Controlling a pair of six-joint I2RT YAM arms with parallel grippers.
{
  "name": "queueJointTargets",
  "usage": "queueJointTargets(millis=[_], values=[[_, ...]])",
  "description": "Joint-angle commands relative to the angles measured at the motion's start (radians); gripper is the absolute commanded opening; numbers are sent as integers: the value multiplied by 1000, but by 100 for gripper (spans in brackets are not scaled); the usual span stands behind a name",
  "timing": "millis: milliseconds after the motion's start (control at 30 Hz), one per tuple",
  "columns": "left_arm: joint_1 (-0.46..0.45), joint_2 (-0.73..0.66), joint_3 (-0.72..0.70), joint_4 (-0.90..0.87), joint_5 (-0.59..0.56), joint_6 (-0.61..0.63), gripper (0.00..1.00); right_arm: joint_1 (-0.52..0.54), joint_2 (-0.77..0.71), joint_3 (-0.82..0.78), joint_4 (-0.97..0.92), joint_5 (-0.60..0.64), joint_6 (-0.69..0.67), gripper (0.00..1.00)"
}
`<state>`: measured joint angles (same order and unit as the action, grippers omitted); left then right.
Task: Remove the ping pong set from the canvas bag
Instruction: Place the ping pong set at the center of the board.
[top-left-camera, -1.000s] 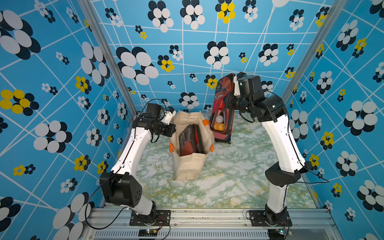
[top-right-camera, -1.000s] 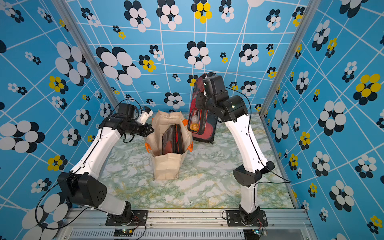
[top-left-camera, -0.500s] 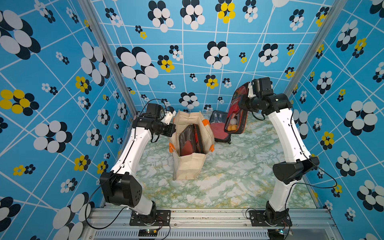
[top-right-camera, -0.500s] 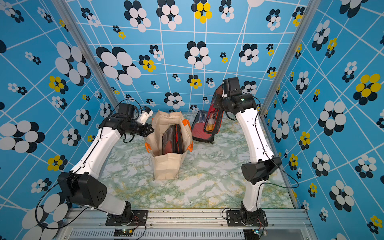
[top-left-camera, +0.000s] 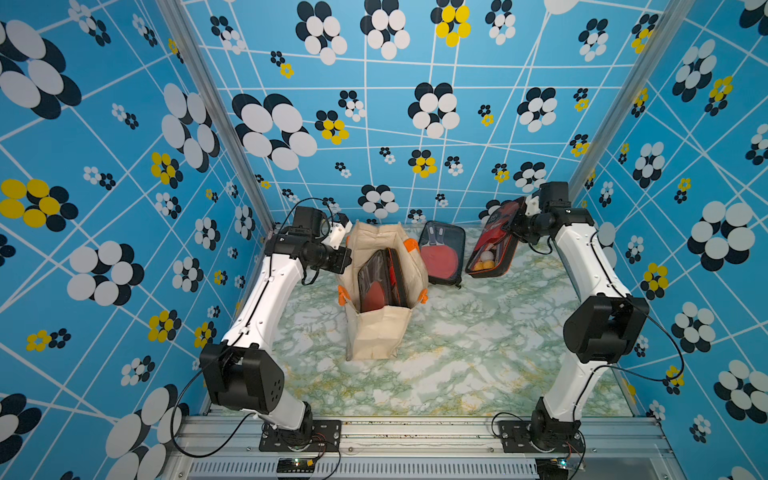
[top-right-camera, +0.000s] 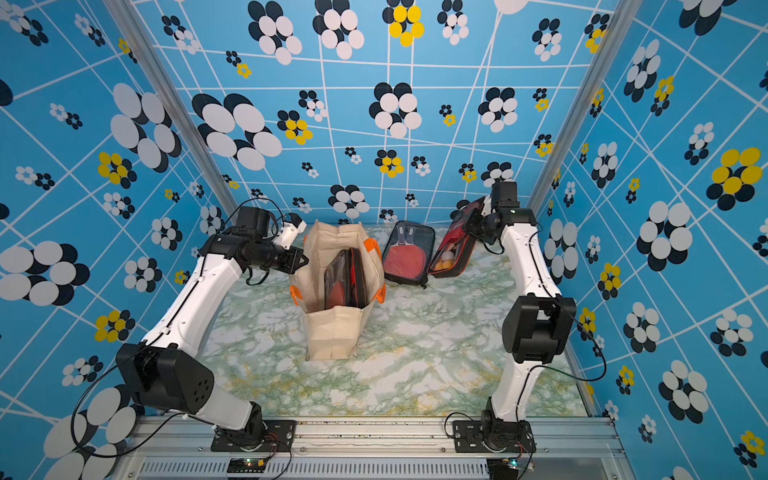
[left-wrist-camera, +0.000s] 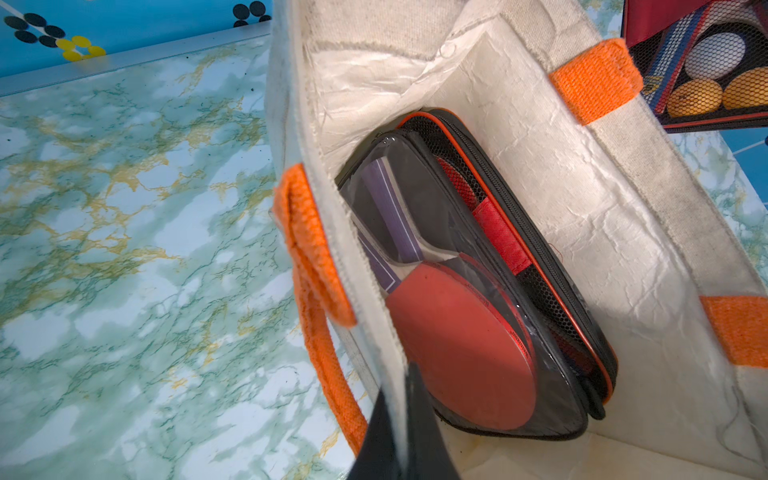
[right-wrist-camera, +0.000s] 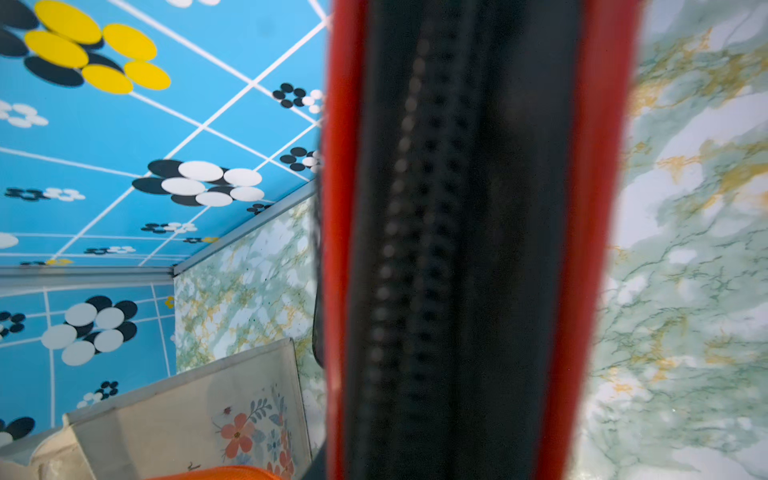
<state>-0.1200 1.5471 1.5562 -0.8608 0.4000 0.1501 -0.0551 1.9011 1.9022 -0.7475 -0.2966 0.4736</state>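
The right claw (top-left-camera: 516, 221) holds the ping pong case (top-left-camera: 492, 249) by its upper edge. The case is tilted, and its far end looks to rest on the worktop (top-left-camera: 478, 357). Lay it flat before releasing.

The left claw (left-wrist-camera: 399, 415) is pinched shut on the rim of the canvas bag (left-wrist-camera: 519, 187). Just inside that rim stands a second ping pong case (left-wrist-camera: 465, 316).

The right claw's jaws are hidden behind the blurred zipper edge.

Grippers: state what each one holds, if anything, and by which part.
The left gripper pinches the bag by its side rim. The right gripper holds the case with balls by its upper zip edge.
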Motion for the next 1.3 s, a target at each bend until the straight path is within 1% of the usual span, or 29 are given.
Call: queueJointTargets(millis=[0, 100, 233, 500, 767, 933, 967, 1167, 1267], values=[[6, 5, -2, 13, -1, 10, 0, -32, -26, -28, 199, -145, 38, 0], [6, 4, -1, 11, 0, 9, 0, -60, 4, -57, 243, -178, 40, 0], [6, 1, -2, 10, 1, 8, 0, -82, 69, -34, 237, -212, 6, 0], [6, -14, -14, 13, 3, 8, 0, -109, 205, 81, 152, -243, -92, 0], [6, -19, -16, 13, 7, 5, 0, -137, 329, 153, 145, -334, -124, 0], [6, -17, -10, 10, 14, 2, 0, -143, 401, 222, 104, -369, -154, 0], [6, -16, -10, 9, 14, 2, 0, -144, 418, 238, 99, -381, -157, 3], [6, -22, -11, 8, 11, 1, 0, -146, 484, 302, 68, -419, -169, 8], [6, -24, -10, 5, 13, 2, 0, -151, 522, 340, 36, -420, -179, 17]])
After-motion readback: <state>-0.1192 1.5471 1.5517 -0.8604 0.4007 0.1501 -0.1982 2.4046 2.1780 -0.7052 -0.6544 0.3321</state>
